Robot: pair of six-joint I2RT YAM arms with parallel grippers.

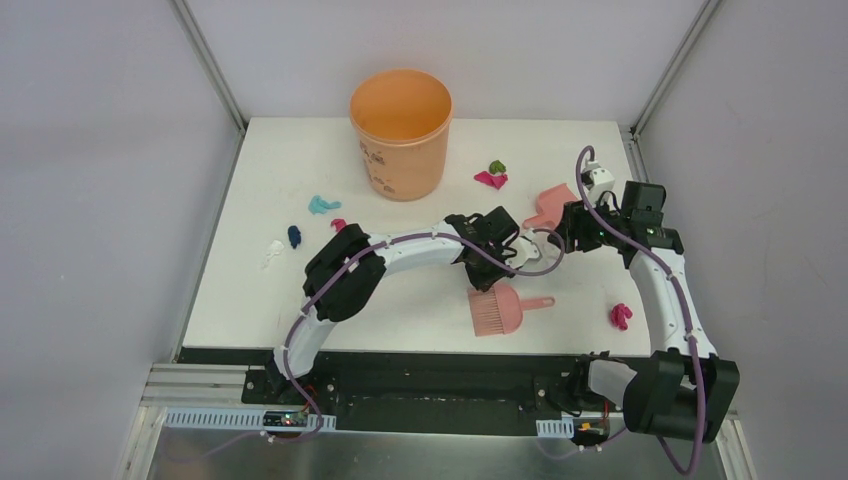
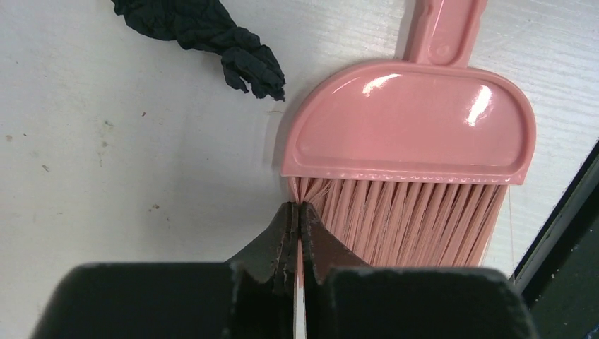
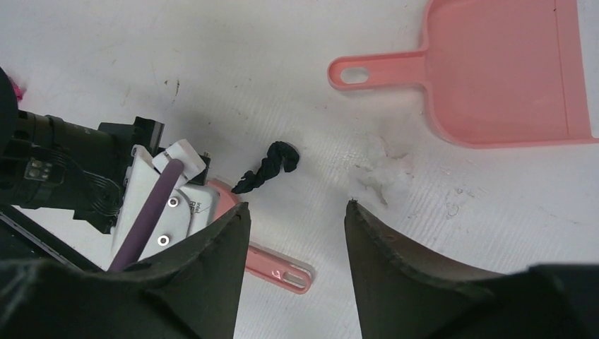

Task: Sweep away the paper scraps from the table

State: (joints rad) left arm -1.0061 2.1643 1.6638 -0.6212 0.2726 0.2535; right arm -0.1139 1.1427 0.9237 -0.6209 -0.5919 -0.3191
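Three views: one overhead, two close wrist shots.
Your top camera looks down on the whole table [image 1: 250, 290] from its near edge; both wrist cameras face down close, sharing the black scrap [image 2: 205, 35] and brush [image 2: 410, 134].

One bucket [image 1: 400, 130], one brush [image 1: 495, 310], one dustpan [image 3: 508, 70] and at least eight paper scraps [image 1: 621, 316].

Left of the orange bucket [image 1: 400, 130], only paper scraps [image 1: 322, 205] dot the bench [image 1: 250, 290]; right of it, dustpan [image 1: 548, 207] and brush [image 1: 495, 310] obstruct.
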